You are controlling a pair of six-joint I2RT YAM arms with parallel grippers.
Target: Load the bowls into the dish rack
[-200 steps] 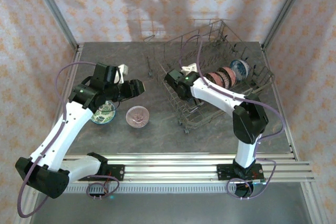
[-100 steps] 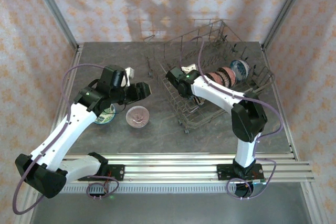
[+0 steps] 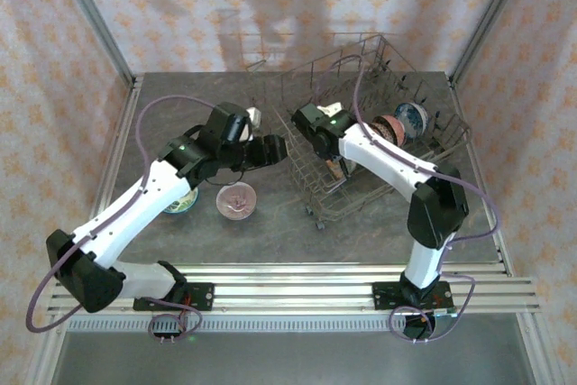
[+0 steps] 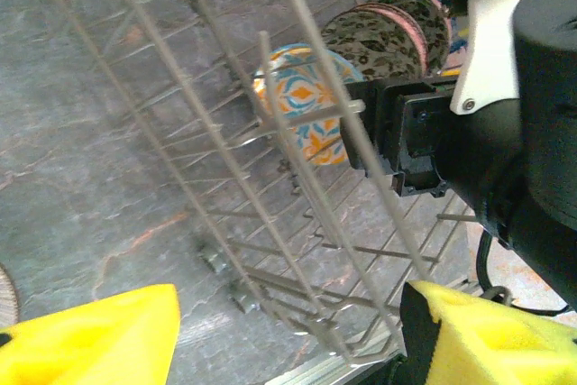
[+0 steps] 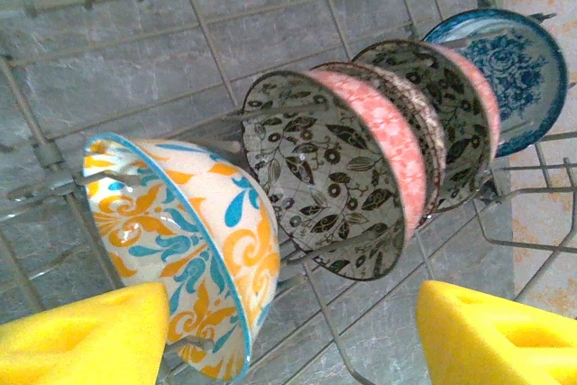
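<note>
The dish rack (image 3: 379, 51) stands at the back right of the table. An orange-teal bowl (image 5: 180, 250) sits on edge between its tines (image 5: 207, 42), beside three brown-pink bowls (image 5: 334, 178) and a blue-white one (image 5: 509, 69). My right gripper (image 5: 288, 340) is open just above the orange-teal bowl, with one yellow pad (image 5: 81, 340) close to its rim. My left gripper (image 3: 270, 149) is open and empty at the rack's left wall (image 4: 311, 42), and the orange-teal bowl (image 4: 302, 105) shows through the wires. A pink bowl (image 3: 236, 200) and a green bowl (image 3: 180, 197) lie on the table.
The right gripper's black body (image 4: 424, 146) hangs inside the rack, just past the wire wall from my left fingers (image 4: 487, 340). The left arm (image 3: 153, 196) partly covers the green bowl. Metal frame posts and patterned walls close in the table.
The left arm swung right from the table bowls up to the rack's left wall. The right gripper opened, let go of the orange-teal bowl and drew back a little.
</note>
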